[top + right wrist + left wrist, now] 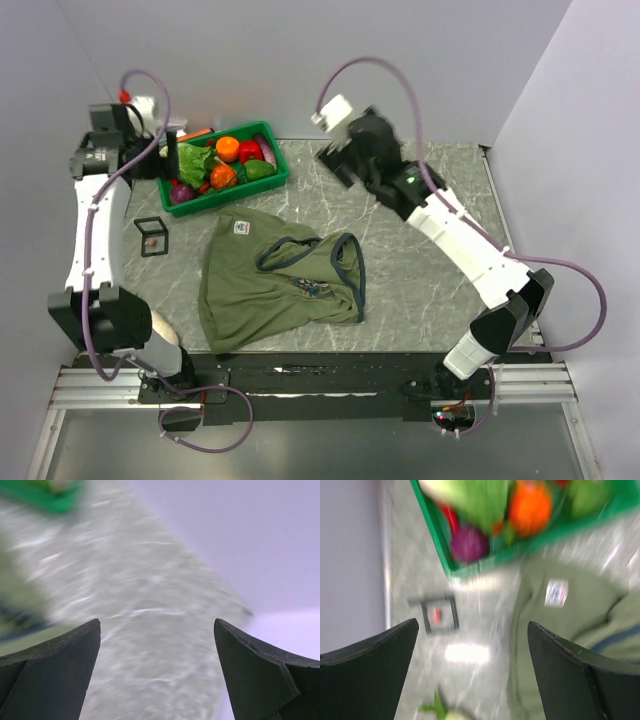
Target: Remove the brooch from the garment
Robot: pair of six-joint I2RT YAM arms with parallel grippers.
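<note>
The olive-green garment lies crumpled in the middle of the table, its navy trim and white label showing; it also shows blurred in the left wrist view. Only a sliver of the printed graphic shows among the folds. A tiny red brooch lies inside a black square frame left of the garment, apart from it; the left wrist view shows the brooch too. My left gripper is open and empty, high by the basket. My right gripper is open and empty above the far table.
A green basket of toy vegetables stands at the back left, beside my left gripper, and its rim shows in the left wrist view. The table's right edge meets the wall near my right arm. Both wrist views are motion-blurred.
</note>
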